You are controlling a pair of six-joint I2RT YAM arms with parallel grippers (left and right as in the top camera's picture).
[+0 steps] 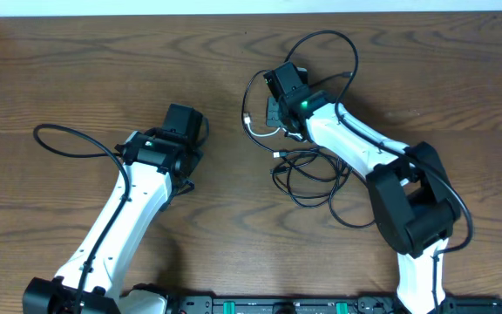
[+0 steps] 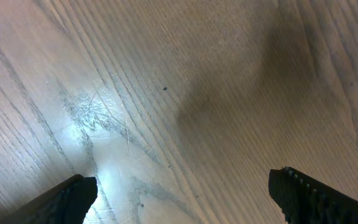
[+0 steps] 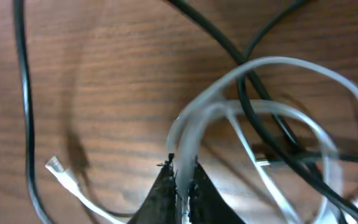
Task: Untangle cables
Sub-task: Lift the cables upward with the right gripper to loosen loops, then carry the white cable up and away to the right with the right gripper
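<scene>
Separating the white cable (image 3: 278, 65) from the black cables (image 3: 23, 93) is the step in hand, by my reading. The white cable lies looped over and under black strands in a tangle at centre-right of the wooden worktop (image 1: 77, 70). Its plug end (image 3: 55, 165) lies free to one side.

Right gripper (image 3: 182, 180): pinched narrow on a doubled bight of the white cable, which rises from between its fingertips. The wrist view is blurred, so how firm the clamp is I cannot tell.

Left gripper (image 2: 182, 196): hangs wide with nothing between its jaws, over bare wood well apart from the tangle.

Next move, judged: draw the white loop up and away from the black strand crossing it, slowly, watching for a snag. The left gripper could pin the black loops.

No brand, label or legible writing in any view; only a green light (image 1: 304, 106) on each arm.
</scene>
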